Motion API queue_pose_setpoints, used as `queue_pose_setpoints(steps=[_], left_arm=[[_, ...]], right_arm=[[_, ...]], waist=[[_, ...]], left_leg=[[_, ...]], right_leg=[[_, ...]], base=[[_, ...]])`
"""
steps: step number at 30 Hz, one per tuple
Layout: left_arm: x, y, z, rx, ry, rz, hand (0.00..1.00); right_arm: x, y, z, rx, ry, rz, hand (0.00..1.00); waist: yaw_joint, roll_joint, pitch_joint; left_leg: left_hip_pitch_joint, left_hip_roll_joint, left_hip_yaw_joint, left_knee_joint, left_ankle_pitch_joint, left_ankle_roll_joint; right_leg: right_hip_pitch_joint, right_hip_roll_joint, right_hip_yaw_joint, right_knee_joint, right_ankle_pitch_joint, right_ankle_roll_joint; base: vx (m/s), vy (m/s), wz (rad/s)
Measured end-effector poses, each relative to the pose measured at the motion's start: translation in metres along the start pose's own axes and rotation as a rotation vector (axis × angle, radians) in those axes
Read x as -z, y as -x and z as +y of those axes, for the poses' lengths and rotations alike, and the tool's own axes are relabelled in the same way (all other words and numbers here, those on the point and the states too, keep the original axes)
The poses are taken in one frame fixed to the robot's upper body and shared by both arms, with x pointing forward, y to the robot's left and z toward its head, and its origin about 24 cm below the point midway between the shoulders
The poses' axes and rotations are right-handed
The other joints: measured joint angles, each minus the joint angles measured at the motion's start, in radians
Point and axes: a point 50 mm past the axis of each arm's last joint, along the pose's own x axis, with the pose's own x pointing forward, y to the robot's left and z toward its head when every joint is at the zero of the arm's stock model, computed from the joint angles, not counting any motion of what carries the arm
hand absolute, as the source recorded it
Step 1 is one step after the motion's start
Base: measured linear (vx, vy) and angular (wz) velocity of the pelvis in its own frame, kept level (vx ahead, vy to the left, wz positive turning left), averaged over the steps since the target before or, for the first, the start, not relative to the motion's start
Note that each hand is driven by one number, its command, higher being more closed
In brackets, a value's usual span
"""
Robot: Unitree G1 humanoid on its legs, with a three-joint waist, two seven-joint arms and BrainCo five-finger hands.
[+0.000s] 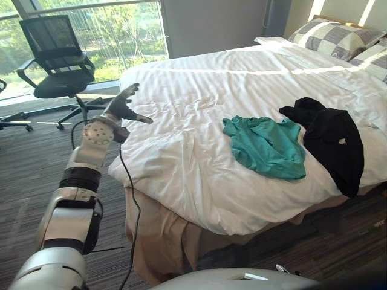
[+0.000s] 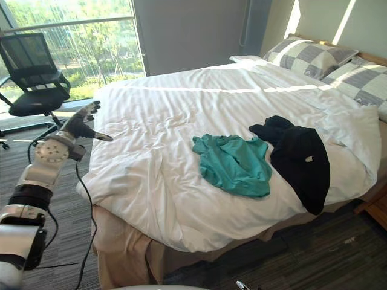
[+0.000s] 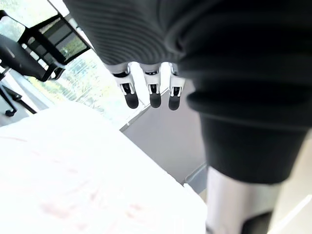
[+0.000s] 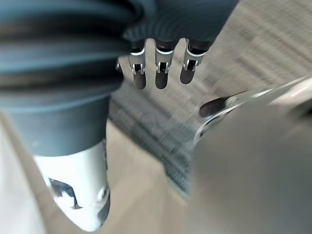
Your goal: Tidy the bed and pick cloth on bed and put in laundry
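A teal cloth (image 1: 267, 145) lies crumpled on the white duvet (image 1: 199, 121) of the bed, near its right front. Beside it, further right, a black cloth (image 1: 331, 140) drapes toward the bed's edge. My left hand (image 1: 123, 107) is raised at the bed's left corner, fingers straight and spread, holding nothing; in the left wrist view its fingers (image 3: 153, 92) point out level against the window and grey wall. My right hand (image 4: 161, 66) hangs low over the carpet, fingers relaxed and empty.
Two checked pillows (image 1: 338, 36) lie at the head of the bed. A black office chair (image 1: 54, 60) stands by the window on the left. Grey carpet (image 1: 24, 175) runs along the bed's left side and foot.
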Motion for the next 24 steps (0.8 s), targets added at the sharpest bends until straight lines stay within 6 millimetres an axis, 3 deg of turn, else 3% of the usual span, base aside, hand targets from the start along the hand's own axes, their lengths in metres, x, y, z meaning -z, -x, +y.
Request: queue_pose_setpoints(steps=[3, 6, 10, 13, 16, 17, 18, 20, 24], left_arm=[[0.010, -0.003, -0.020, 0.035, -0.049, 0.084, 0.00], [-0.003, -0.012, -0.035, 0.040, -0.087, 0.073, 0.00], [-0.018, -0.024, -0.034, -0.014, -0.113, 0.120, 0.00], [-0.023, -0.028, -0.044, -0.011, -0.135, 0.157, 0.00], [-0.041, -0.035, -0.038, -0.041, -0.206, 0.130, 0.00], [-0.054, -0.040, -0.031, -0.069, -0.251, 0.109, 0.00], [-0.058, -0.041, -0.028, -0.083, -0.265, 0.101, 1.00], [-0.075, -0.045, -0.019, -0.123, -0.336, 0.087, 1.00], [-0.090, -0.047, -0.004, -0.174, -0.392, 0.093, 1.00]], right_arm=[[-0.002, 0.000, -0.001, 0.025, -0.082, -0.014, 0.00], [-0.006, -0.001, 0.002, 0.025, -0.110, -0.024, 0.00], [-0.047, -0.008, 0.035, -0.064, -0.189, -0.131, 0.00], [-0.066, -0.007, 0.044, -0.101, -0.230, -0.210, 0.00], [-0.080, -0.005, 0.057, -0.147, -0.225, -0.265, 0.00], [-0.094, -0.003, 0.069, -0.194, -0.204, -0.311, 0.00], [-0.101, -0.002, 0.075, -0.216, -0.194, -0.332, 0.00], [-0.123, 0.005, 0.093, -0.298, -0.197, -0.416, 0.00], [-0.142, 0.012, 0.103, -0.357, -0.201, -0.494, 0.00]], waist=[[-0.017, -0.004, 0.034], [-0.017, -0.015, 0.052], [-0.046, -0.037, 0.178], [-0.048, -0.035, 0.236], [-0.046, -0.045, 0.266], [-0.041, -0.051, 0.294], [-0.041, -0.054, 0.302], [-0.038, -0.070, 0.338], [-0.039, -0.076, 0.353]], left_leg=[[-0.009, 0.002, 0.013, 0.000, 0.000, 0.000], [-0.091, 0.001, 0.020, 0.000, 0.007, 0.009], [-0.206, -0.003, 0.029, 0.006, 0.046, 0.027], [-0.223, -0.001, 0.050, 0.007, 0.050, 0.025], [-0.257, 0.003, 0.055, 0.022, 0.049, 0.025], [-0.280, 0.008, 0.055, 0.037, 0.048, 0.026], [-0.290, 0.010, 0.056, 0.042, 0.047, 0.028], [-0.325, 0.012, 0.059, 0.058, 0.036, 0.034], [-0.369, 0.016, 0.090, 0.068, 0.035, 0.043]], right_leg=[[-0.020, 0.002, 0.015, 0.012, 0.000, 0.000], [-0.114, 0.002, 0.034, 0.028, 0.015, -0.005], [-0.236, 0.002, 0.079, 0.025, 0.069, -0.017], [-0.260, 0.006, 0.099, 0.024, 0.080, -0.021], [-0.291, 0.006, 0.110, 0.025, 0.091, -0.019], [-0.308, 0.005, 0.119, 0.025, 0.106, -0.015], [-0.320, 0.005, 0.123, 0.025, 0.114, -0.015], [-0.345, -0.001, 0.139, 0.025, 0.119, -0.012], [-0.383, -0.012, 0.139, 0.024, 0.124, -0.005]], base=[[-0.03, -0.025, -0.13], [-0.06, -0.027, -0.09], [-0.07, -0.031, -0.09], [-0.02, -0.010, -0.16], [-0.02, -0.003, -0.02], [-0.06, 0.001, 0.00], [-0.06, 0.007, 0.05], [-0.07, 0.008, 0.07], [-0.07, 0.005, 0.09]])
